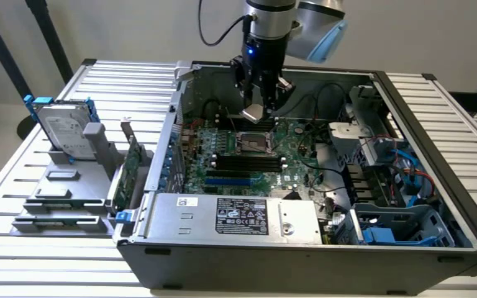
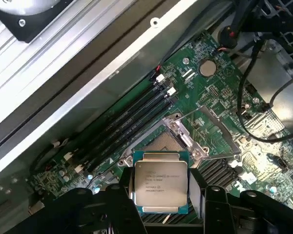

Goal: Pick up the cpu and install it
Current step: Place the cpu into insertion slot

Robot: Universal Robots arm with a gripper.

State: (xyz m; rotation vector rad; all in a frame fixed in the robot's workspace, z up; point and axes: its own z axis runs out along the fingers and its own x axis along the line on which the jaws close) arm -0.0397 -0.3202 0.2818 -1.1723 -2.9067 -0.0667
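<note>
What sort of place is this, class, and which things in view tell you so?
Likely a computer-assembly workbench: an open grey metal computer case, its green motherboard, and a silver slatted metal table.

The cpu has a silver-grey top with dark lines of printed text and a green rim. The gripper is black. The motherboard is green, speckled with tiny silver parts, and its memory slots are black. The hard drive is silver with blue brackets. The power supply is pale grey with a black label. The table is white, ribbed in parallel slats. The arm's joint cap is light blue.
</note>
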